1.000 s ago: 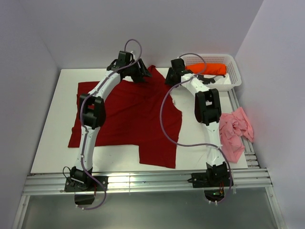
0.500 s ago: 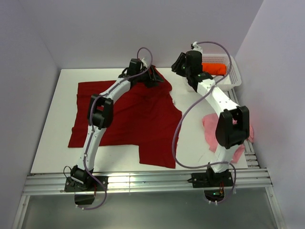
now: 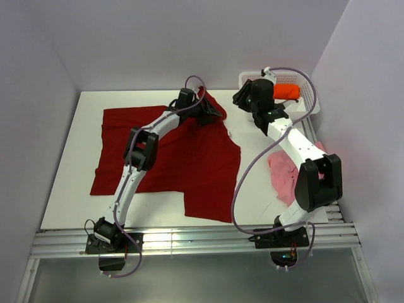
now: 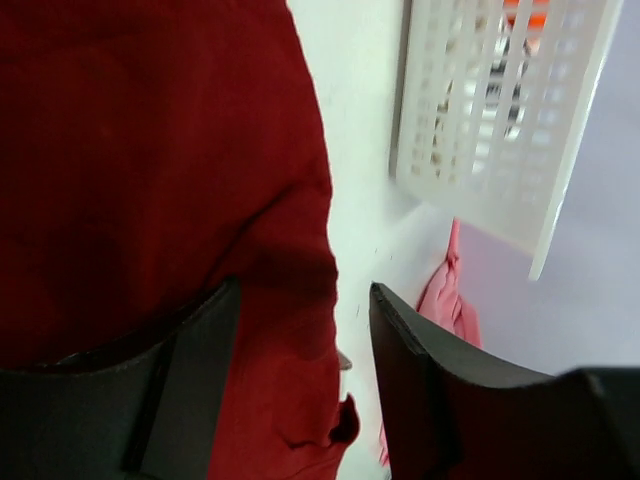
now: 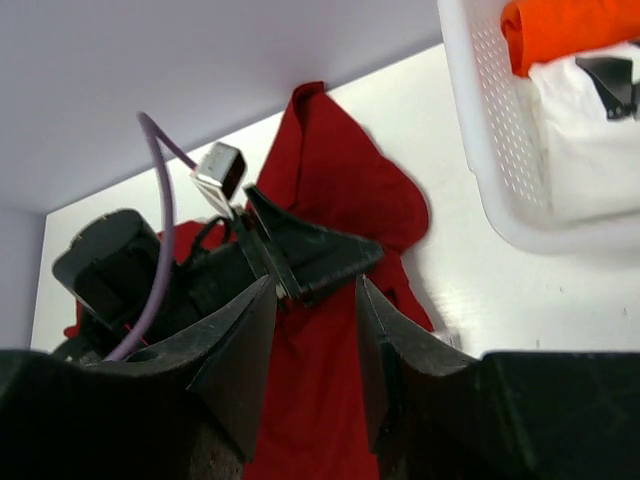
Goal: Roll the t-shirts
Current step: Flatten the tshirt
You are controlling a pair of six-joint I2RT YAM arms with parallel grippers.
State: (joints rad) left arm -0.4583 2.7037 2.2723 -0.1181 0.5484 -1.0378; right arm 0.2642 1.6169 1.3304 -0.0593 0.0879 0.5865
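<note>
white lattice basket (image 3: pixel 312 100), white table (image 3: pixel 77 158)

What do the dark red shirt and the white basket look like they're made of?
Dark red shirt: soft matte fabric, probably cotton; it lies limp and creased. White basket: stiff, smooth moulded plastic, going by its even lattice walls.

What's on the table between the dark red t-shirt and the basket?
Nothing: the left wrist view shows bare table between the dark red t-shirt and the basket.
</note>
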